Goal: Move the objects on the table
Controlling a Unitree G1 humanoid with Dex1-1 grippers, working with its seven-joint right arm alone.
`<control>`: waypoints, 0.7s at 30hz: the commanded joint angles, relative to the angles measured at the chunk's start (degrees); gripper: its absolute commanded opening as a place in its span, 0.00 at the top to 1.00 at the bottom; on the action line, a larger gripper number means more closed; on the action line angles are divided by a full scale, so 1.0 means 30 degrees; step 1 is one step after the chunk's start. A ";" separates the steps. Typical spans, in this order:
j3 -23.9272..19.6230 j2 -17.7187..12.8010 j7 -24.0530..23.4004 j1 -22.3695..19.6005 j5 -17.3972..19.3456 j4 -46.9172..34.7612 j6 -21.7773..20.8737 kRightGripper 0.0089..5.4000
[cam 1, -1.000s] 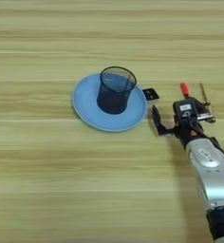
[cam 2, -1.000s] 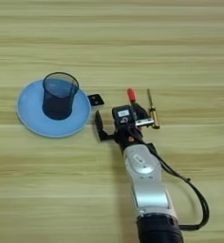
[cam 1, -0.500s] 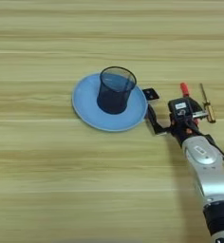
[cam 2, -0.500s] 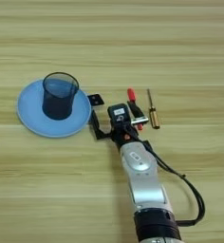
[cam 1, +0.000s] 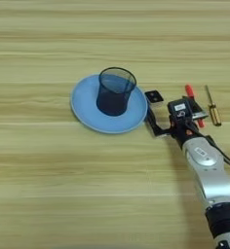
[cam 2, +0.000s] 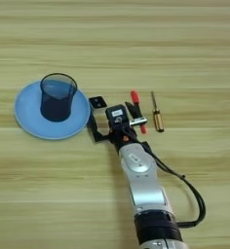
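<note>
A round light-blue plate (cam 1: 84,106) lies left of centre on the table (cam 1: 63,185), and a dark mesh cup (cam 1: 115,90) stands upright on it. A small black-and-white block (cam 1: 154,97) rests just off the plate's right rim. To its right lie a red-capped marker (cam 1: 190,92) and a thin yellow-handled screwdriver (cam 1: 212,108). My right gripper (cam 1: 173,118) is open and low over the table, between the plate and the marker. Its left finger (cam 1: 151,122) is at the plate's right rim, just below the block. Its other finger (cam 2: 132,110) lies beside the marker. Nothing is held.
My silver forearm (cam 2: 142,180) runs from the bottom edge up to the gripper, with a black cable (cam 2: 195,194) looping off its right side. Bare wood stretches across the far side and the left of the table.
The gripper has slid left, from over the marker and screwdriver toward the plate's rim. The screwdriver now shows in full. The plate and cup have shifted slightly left; the block and marker have stayed put.
</note>
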 commanded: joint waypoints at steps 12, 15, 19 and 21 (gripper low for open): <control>0.0752 0.0083 0.0040 -0.1693 -0.0098 -0.1977 -0.0223 0.00; 0.1057 0.0274 0.0083 -0.1744 -0.0200 -0.1932 -0.0224 0.00; 0.1446 0.0510 0.0146 -0.1757 -0.0333 -0.1742 -0.0272 0.00; 0.1626 0.0635 0.0154 -0.1768 -0.0401 -0.1608 -0.0295 0.00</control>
